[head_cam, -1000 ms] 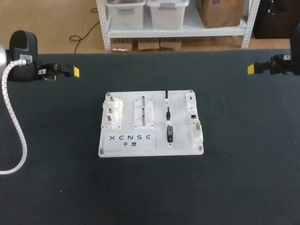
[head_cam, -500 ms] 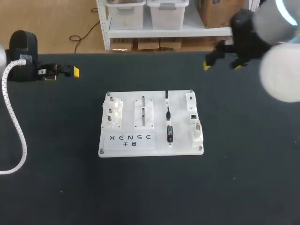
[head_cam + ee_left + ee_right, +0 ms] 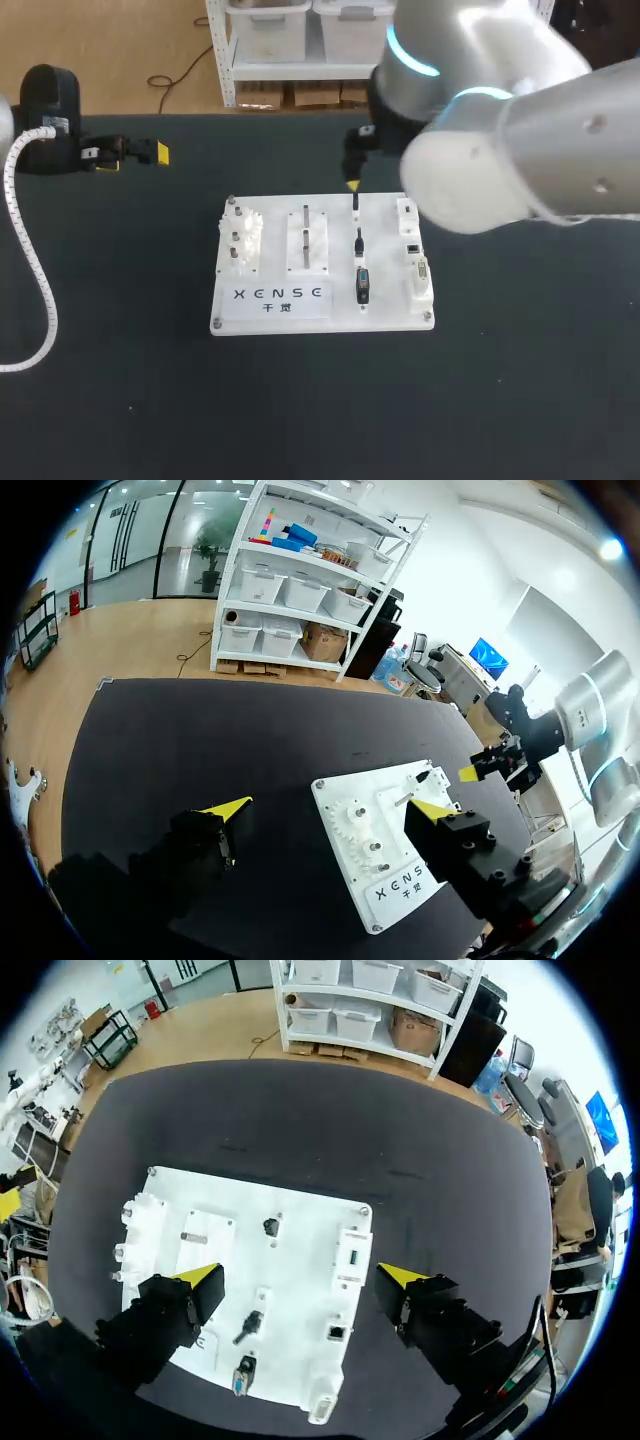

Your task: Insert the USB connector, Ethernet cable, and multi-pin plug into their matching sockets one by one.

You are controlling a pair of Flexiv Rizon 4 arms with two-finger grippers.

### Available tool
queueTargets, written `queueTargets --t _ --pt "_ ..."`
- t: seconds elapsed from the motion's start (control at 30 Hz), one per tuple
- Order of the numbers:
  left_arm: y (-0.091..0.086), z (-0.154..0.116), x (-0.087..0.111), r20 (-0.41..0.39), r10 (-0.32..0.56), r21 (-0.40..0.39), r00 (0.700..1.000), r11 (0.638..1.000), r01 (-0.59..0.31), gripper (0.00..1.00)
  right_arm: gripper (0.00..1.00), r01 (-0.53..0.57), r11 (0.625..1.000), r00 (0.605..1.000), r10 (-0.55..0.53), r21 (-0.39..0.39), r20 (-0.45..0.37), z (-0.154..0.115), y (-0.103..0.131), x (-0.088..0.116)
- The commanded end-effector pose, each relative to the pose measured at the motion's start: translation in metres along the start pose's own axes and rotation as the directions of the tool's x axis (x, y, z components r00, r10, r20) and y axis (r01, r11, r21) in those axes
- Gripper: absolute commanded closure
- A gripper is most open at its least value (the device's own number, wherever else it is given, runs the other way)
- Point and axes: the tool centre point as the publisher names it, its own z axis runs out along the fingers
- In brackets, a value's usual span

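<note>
The white board point(image 3: 262, 300) lies mid-table. Down its middle stand the black USB connector point(image 3: 355, 205), the Ethernet plug point(image 3: 358, 240) and the multi-pin plug point(image 3: 362, 286). The matching sockets point(image 3: 412, 247) line the board's right edge. My right arm comes in over the board's back right. One yellow fingertip point(image 3: 353, 185) shows by the USB connector; the arm hides the other. From its wrist, my right gripper point(image 3: 300, 1276) hangs open above the board point(image 3: 300, 1222), nothing between the fingers, with the plugs point(image 3: 250, 1326) and sockets point(image 3: 352, 1258) below. My left gripper point(image 3: 328, 808) stands open and empty, off at the table's back left point(image 3: 130, 152).
A white corrugated hose point(image 3: 35, 270) loops over the table's left side. A gear block point(image 3: 241, 240) and a slotted block point(image 3: 308, 240) fill the board's left half. Bare black tabletop point(image 3: 320, 410) surrounds the board.
My right arm has swung in from the table's far right edge to above the board's back edge, its gripper staying open. The left arm has not moved.
</note>
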Motion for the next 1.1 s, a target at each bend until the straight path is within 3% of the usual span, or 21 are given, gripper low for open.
queueTargets --t 0.03,0.17,0.8,0.97,1.1 --pt "0.0 0.0 0.0 0.0 0.0 0.0 1.0 1.0 0.0 0.0 0.0 -0.006 0.995 0.999 0.009 0.095 -0.033 0.025 0.02 -0.01" --pt "0.0 0.0 0.0 0.0 0.0 0.0 1.0 1.0 0.0 0.0 0.0 -0.054 0.999 0.998 0.054 -0.008 0.016 0.029 0.024 -0.016" --pt "0.0 0.0 0.0 0.0 0.0 0.0 1.0 1.0 0.0 0.0 0.0 -0.054 0.999 0.998 0.054 -0.008 0.016 0.029 0.024 -0.016" --pt "0.0 0.0 0.0 0.0 0.0 0.0 1.0 1.0 0.0 0.0 0.0 -0.185 0.983 0.98 0.185 0.007 -0.076 0.043 0.021 -0.025" --pt "0.0 0.0 0.0 0.0 0.0 0.0 1.0 1.0 0.0 0.0 0.0 -0.213 0.976 0.969 0.217 0.04 -0.118 0.054 0.022 -0.026"
